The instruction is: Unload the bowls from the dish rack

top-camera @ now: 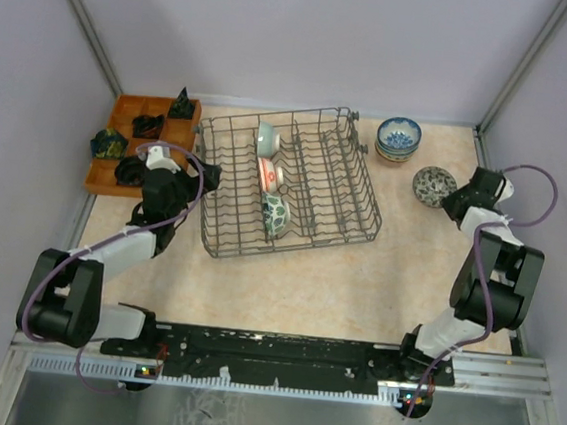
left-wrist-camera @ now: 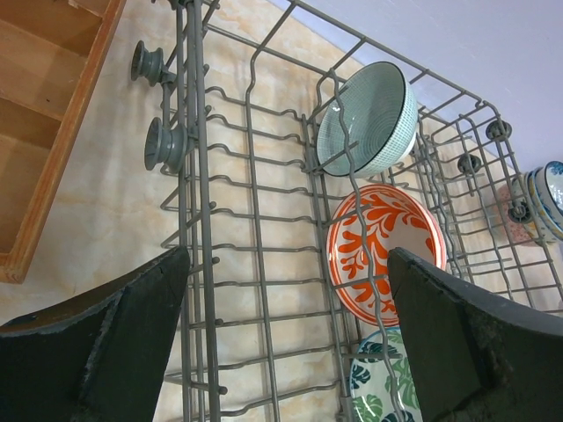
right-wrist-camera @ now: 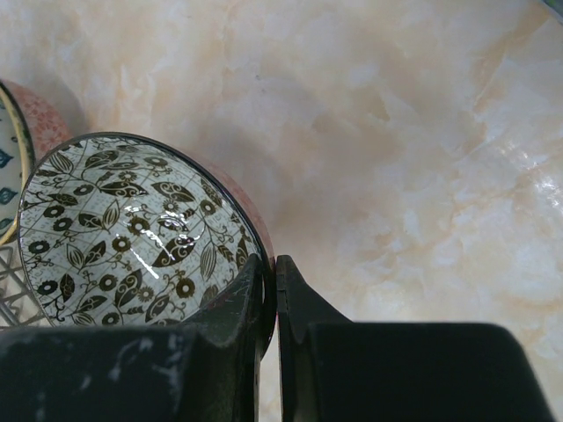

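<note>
The dark wire dish rack (top-camera: 319,176) sits mid-table. Three bowls stand on edge in it: pale green (top-camera: 268,138), red-and-white (top-camera: 270,174) and green floral (top-camera: 274,215). My left gripper (top-camera: 207,177) is open and empty over the rack's left side. Its wrist view shows the jaws wide apart (left-wrist-camera: 288,259) with the pale green (left-wrist-camera: 369,119), red-and-white (left-wrist-camera: 383,251) and green floral (left-wrist-camera: 378,387) bowls ahead to the right. My right gripper (top-camera: 457,201) is shut on the rim of a black-and-white leaf-patterned bowl (top-camera: 434,185), right of the rack. In the right wrist view the fingers pinch the rim (right-wrist-camera: 271,264) of that bowl (right-wrist-camera: 123,229).
A stack of blue-and-white bowls (top-camera: 399,139) stands behind the held bowl, and its edge shows in the right wrist view (right-wrist-camera: 18,149). An orange compartmented tray (top-camera: 129,142) with dark objects lies left of the rack. Walls close in the back and both sides.
</note>
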Motion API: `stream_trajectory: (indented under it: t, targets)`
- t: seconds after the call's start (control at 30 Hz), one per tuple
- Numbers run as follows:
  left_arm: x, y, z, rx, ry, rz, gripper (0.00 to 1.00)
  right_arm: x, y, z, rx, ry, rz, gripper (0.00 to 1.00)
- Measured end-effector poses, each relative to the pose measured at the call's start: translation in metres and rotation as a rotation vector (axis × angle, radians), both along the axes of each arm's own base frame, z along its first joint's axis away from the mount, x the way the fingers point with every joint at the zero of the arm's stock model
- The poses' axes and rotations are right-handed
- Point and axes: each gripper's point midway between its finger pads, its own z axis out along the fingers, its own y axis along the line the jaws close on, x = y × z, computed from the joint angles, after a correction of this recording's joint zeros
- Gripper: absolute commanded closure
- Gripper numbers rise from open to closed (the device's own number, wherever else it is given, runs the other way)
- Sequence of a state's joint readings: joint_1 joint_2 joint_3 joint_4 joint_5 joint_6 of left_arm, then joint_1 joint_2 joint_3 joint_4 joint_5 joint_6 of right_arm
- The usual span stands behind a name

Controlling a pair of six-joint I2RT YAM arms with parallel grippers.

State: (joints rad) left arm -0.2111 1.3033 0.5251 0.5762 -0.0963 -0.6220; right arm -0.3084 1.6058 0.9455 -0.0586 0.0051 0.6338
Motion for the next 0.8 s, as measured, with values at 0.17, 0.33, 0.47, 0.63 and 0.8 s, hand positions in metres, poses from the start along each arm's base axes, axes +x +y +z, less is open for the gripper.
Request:
stream_trajectory:
  t: [0.17, 0.33, 0.47, 0.63, 0.8]
  targets:
    - [0.0, 0.0, -0.003, -0.001, 0.008, 0.0, 0.01, 0.006, -0.005, -0.015, 0.037, 0.023, -0.01, 1.0]
    - [0.002, -0.001, -0.004, 0.0, 0.012, 0.0, 0.01, 0.017, -0.01, -0.022, 0.047, 0.034, -0.014, 1.0]
    - [0.004, -0.001, -0.007, 0.0, 0.017, -0.001, 0.01, 0.029, -0.015, -0.022, 0.047, 0.037, -0.015, 1.0]
    - [0.006, -0.003, -0.011, -0.003, 0.029, -0.005, 0.01, 0.043, -0.024, -0.023, 0.044, 0.037, -0.023, 1.0]
    - [0.008, -0.004, -0.015, -0.004, 0.037, -0.009, 0.01, 0.057, -0.032, -0.023, 0.041, 0.043, -0.033, 1.0]
